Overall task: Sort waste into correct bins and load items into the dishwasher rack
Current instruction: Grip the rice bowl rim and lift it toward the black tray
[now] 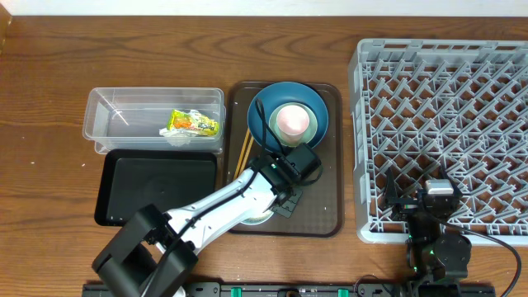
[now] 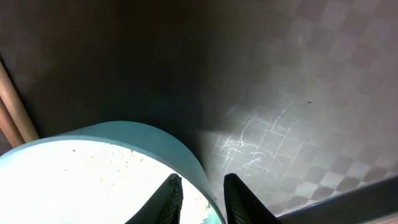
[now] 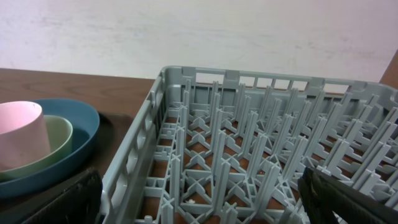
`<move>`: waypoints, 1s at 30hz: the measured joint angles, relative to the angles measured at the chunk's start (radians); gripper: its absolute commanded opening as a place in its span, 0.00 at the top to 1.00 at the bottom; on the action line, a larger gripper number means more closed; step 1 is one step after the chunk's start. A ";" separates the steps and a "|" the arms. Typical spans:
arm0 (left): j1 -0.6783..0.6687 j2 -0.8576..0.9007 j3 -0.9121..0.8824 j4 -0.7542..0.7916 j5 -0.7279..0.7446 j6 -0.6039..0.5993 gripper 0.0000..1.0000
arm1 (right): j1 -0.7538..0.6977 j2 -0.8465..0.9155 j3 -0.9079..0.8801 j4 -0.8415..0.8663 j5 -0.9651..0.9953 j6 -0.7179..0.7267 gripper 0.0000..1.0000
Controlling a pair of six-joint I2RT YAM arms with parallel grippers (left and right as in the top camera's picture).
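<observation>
The left arm (image 1: 219,205) reaches from the 7 o'clock edge of the table (image 1: 49,82) up and to the right, stretched low over the brown tray (image 1: 322,206) in the middle. Its wrist bends down so the left claw (image 2: 202,186) points at the tray floor. The claw is nearly closed and straddles the rim of the small bowl (image 2: 93,168), with one finger inside and one outside. That bowl sits at the tray's 6 o'clock end, mostly hidden under the arm from above. At the tray's 12 o'clock end is the blue bowl (image 1: 316,106). The green bowl (image 3: 59,140) sits in it, and the cup (image 1: 291,121) sits in that. The chopsticks (image 1: 245,153) lie along the tray's 9 o'clock side. The right arm (image 1: 437,247) is folded up short at 5 o'clock. The right claw (image 1: 437,198) hangs over the near edge of the rack (image 1: 445,99), spread wide with nothing in it. The rack fills the 3 o'clock side. At 10 o'clock the tub (image 1: 107,115) holds the wrapper (image 1: 194,124). The black tray (image 1: 157,186) lies at 8 o'clock.
</observation>
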 measured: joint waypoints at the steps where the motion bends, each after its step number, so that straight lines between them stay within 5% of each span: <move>1: 0.000 0.002 0.000 -0.001 0.000 -0.004 0.75 | 0.000 0.000 0.000 0.000 0.000 0.000 0.01; 20: -0.011 0.008 -0.054 0.011 0.017 -0.043 0.75 | 0.000 0.000 0.000 0.000 0.000 0.000 0.01; 23: -0.011 0.008 -0.063 0.017 0.020 -0.058 0.94 | 0.000 0.000 0.000 0.000 0.000 0.000 0.01; 30: -0.012 0.007 -0.064 0.018 0.011 -0.067 0.94 | 0.000 0.000 0.000 0.000 0.000 0.000 0.01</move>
